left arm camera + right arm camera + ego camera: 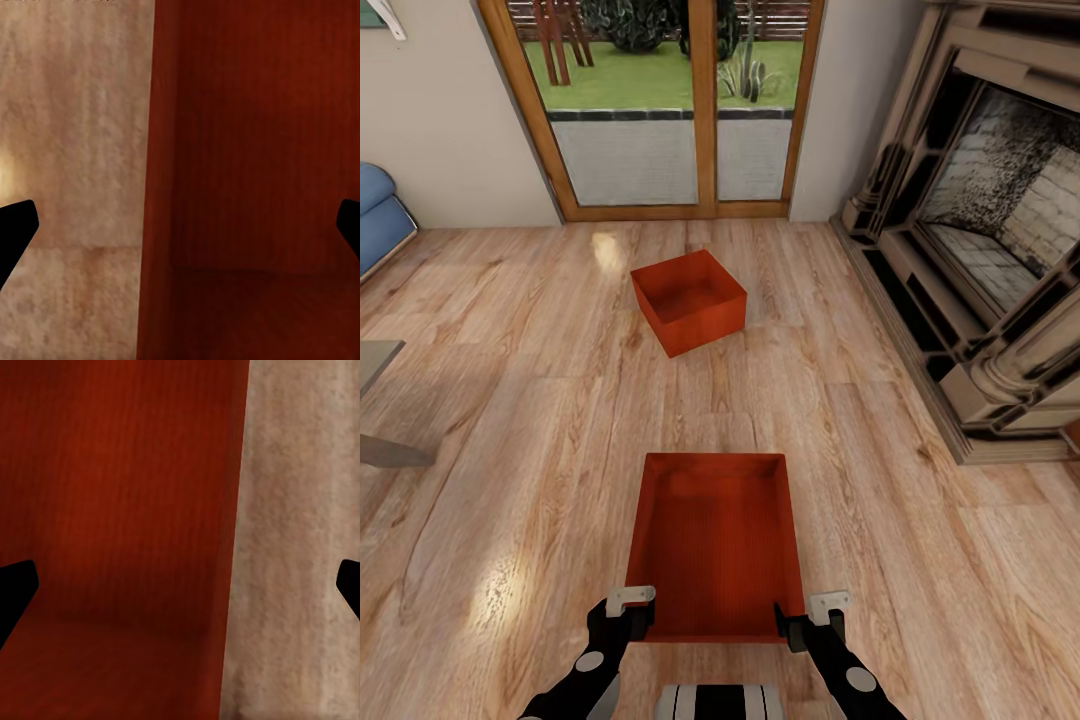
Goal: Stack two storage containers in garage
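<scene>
Lifting the near storage container at the bottom middle well means both wide-open end effectors, left end effector and right end effector, pinch its side walls evenly, while the other storage container waits mid-frame.

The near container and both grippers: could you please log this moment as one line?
room: living room | near container: between open left gripper, right gripper | far container: by glass doors

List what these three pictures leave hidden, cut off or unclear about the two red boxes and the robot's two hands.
1. Near box, head view: the outside of its walls is hidden by its rim.
2. Far box, head view: its back sides face away.
3. Left hand and right hand: both sit at the near box's corners; contact with it is unclear.
4. Wrist views: fingers are cut off by the edges.
</scene>
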Controlling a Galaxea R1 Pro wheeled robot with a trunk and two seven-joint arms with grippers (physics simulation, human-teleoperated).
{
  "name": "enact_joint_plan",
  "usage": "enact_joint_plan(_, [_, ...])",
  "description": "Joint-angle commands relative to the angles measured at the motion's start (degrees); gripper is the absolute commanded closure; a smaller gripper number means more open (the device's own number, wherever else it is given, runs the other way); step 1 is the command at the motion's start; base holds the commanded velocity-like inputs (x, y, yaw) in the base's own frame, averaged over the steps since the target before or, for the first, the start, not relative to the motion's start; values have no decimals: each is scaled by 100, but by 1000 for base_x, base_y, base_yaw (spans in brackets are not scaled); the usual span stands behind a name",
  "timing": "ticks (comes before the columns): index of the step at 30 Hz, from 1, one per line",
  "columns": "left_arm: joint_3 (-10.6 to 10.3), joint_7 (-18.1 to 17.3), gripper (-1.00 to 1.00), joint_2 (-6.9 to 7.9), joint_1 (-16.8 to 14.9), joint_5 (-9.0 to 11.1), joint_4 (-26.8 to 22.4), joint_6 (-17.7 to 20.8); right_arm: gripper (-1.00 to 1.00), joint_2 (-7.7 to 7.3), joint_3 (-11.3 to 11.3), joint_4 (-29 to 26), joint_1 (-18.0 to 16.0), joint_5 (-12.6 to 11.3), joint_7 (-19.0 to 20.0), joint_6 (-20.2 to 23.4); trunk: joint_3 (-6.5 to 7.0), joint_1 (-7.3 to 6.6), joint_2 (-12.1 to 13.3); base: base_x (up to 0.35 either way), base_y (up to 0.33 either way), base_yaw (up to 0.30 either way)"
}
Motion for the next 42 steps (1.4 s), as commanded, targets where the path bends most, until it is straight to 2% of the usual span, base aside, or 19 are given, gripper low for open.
enact_joint_plan(1, [7, 24, -100, -2, -3, -21, 5, -18, -100, -4, 27, 4, -3, -59, -18, -24, -3, -1, -1, 0, 0, -74])
enact_joint_plan(20, [7, 27, -100, -9, -3, -21, 5, -18, -100, -4, 27, 5, -3, -52, -18, -24, -3, -1, -1, 0, 0, -20])
enact_joint_plan(29, [7, 27, -100, -7, -3, -25, 5, -18, -100, -4, 27, 3, -3, -51, -18, -32, -3, -1, -1, 0, 0, 174])
enact_joint_plan(42, [7, 27, -100, -11, -3, -30, 5, -18, -100, -4, 27, 4, -3, -56, -18, -33, -3, -1, -1, 0, 0, 5])
